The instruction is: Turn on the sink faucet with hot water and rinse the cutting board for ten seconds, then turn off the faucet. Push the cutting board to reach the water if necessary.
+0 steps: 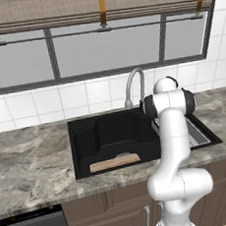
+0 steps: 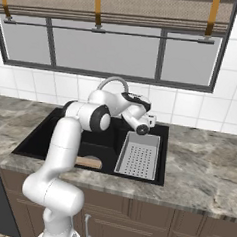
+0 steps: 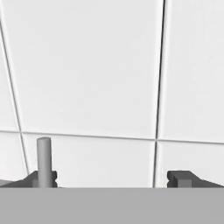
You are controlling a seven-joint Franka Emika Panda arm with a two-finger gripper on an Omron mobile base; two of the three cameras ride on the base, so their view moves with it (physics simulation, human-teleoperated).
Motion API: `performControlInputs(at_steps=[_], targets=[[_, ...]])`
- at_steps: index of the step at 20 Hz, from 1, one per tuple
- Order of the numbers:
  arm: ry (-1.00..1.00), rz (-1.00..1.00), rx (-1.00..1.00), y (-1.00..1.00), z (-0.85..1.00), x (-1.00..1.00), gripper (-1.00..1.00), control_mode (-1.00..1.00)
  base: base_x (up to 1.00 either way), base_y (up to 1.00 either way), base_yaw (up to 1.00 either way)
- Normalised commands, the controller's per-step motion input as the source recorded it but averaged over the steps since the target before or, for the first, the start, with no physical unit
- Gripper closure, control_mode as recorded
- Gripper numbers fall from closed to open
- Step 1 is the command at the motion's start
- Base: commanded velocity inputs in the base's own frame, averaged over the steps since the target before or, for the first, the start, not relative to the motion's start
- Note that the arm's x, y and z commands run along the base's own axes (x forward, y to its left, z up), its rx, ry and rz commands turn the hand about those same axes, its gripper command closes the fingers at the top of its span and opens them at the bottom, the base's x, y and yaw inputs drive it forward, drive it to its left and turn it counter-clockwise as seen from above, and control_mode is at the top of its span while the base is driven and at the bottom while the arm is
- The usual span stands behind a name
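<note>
Tiled wall fills my hand view; gripper (image 3: 111, 178) wide, empty, near faucet (image 1: 134, 85). Handle looks small, stiff: I'd nudge its tip. Board (image 1: 114, 162) dry in sink (image 1: 81, 143).

White articulated arm with dark joints

You are looking at an arm (image 1: 175, 143) whose smooth, rounded white links are showing dark grey bands at the joints; its bulbous shoulder is gleaming glossy, and two small dark blocky fingertips (image 3: 181, 178) are projecting from the gripper (image 3: 111, 179).

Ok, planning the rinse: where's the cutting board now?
The cutting board lies in the sink, against its front wall, left of the arm in the left base view.
</note>
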Motion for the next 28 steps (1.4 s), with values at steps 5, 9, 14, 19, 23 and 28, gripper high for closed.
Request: performControlInputs(at_steps=[5, 9, 14, 19, 23, 28], targets=[[0.00, -0.01, 0.00, -0.54, 0.00, -0.41, -1.00, -1.00, 0.00, 0.00, 0.00], [0.00, 0.00, 0.00, -0.53, 0.00, -0.52, -1.00, -1.00, 0.00, 0.00, 0.00], [0.00, -0.01, 0.00, -0.57, 0.00, -0.61, -1.00, -1.00, 0.00, 0.00, 0.00], [0.00, -0.03, 0.00, -0.68, 0.00, -0.67, -1.00, -1.00, 0.00, 0.00, 0.00], [0.00, -0.03, 0.01, -0.78, 0.00, -0.67, -1.00, -1.00, 0.00, 0.00, 0.00], [0.00, -0.03, 0.02, -0.83, -0.01, -0.64, -1.00, -1.00, 0.00, 0.00, 0.00]])
